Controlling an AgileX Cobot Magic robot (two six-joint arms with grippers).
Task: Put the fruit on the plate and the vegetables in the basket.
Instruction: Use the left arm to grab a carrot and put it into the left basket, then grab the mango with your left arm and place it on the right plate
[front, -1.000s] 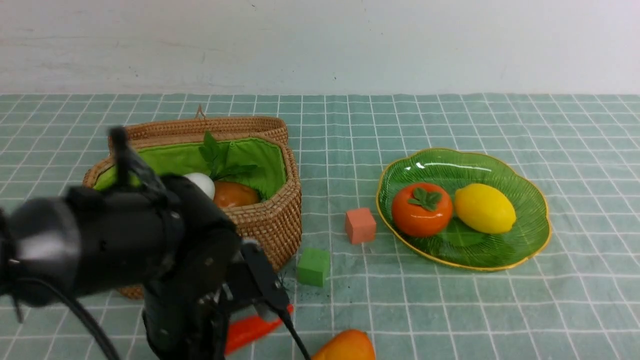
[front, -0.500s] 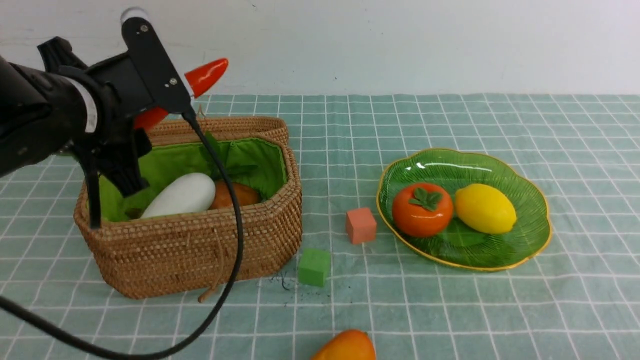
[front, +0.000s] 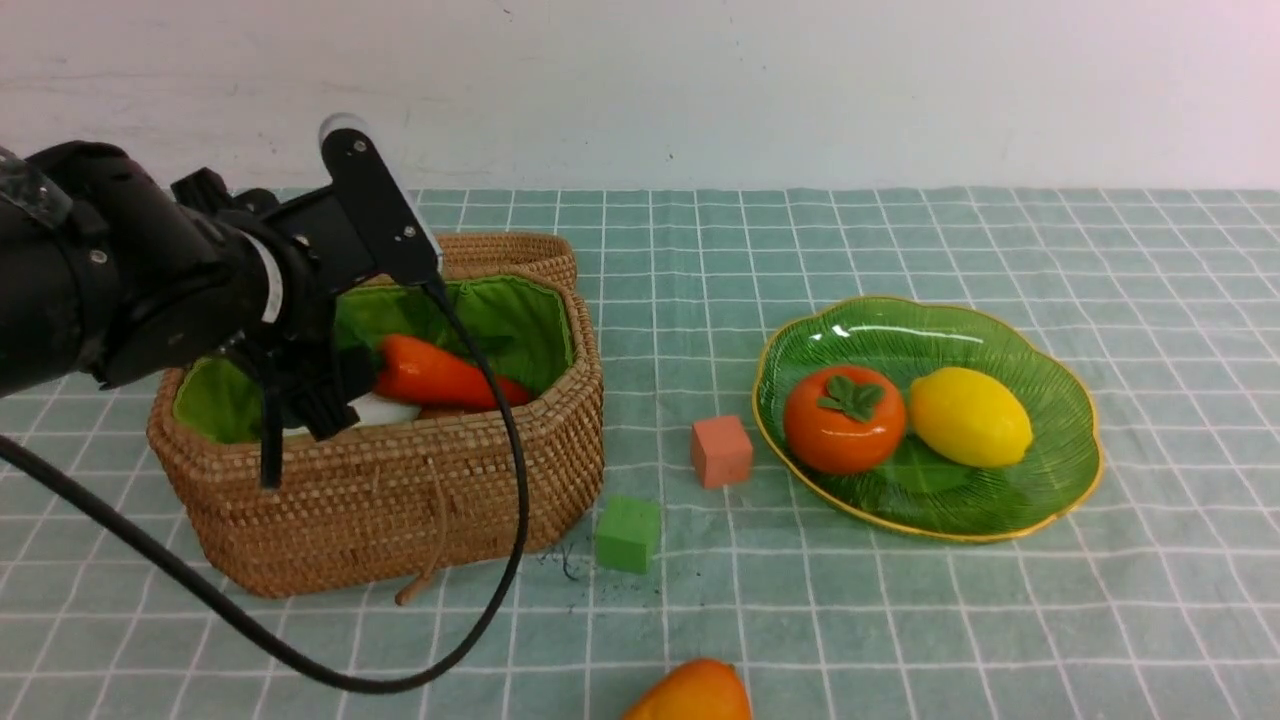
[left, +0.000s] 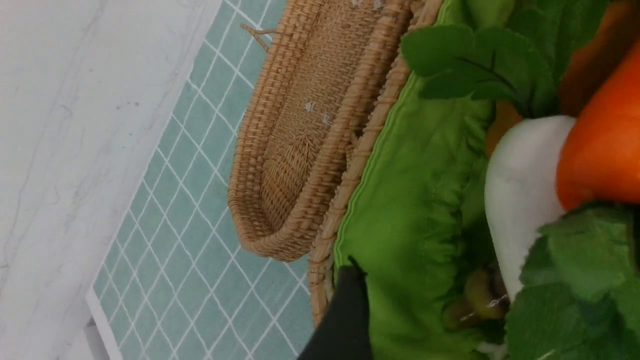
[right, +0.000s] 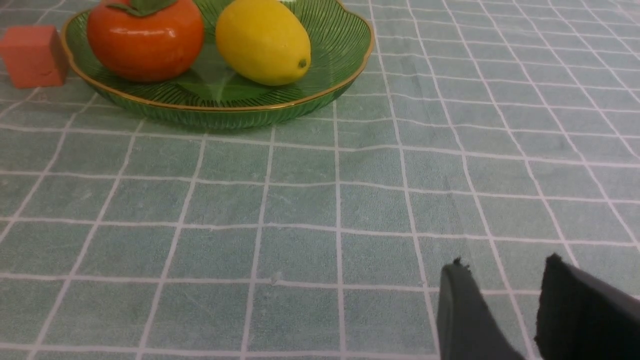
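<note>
**Pepper in basket, mango on cloth**

Tabletop: teal grid cloth, white wall behind. Left pincer spread wide over the basket at left; pepper lies free inside on the radish. Plate at right holds persimmon and lemon. Mango at near edge. Right pincer narrow, empty.

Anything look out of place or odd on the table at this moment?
One fruit is astray: the mango lies on the cloth at the near edge, cut off by the frame, while the persimmon and lemon sit on the plate. Dark specks dirty the cloth beside the green cube.
</note>
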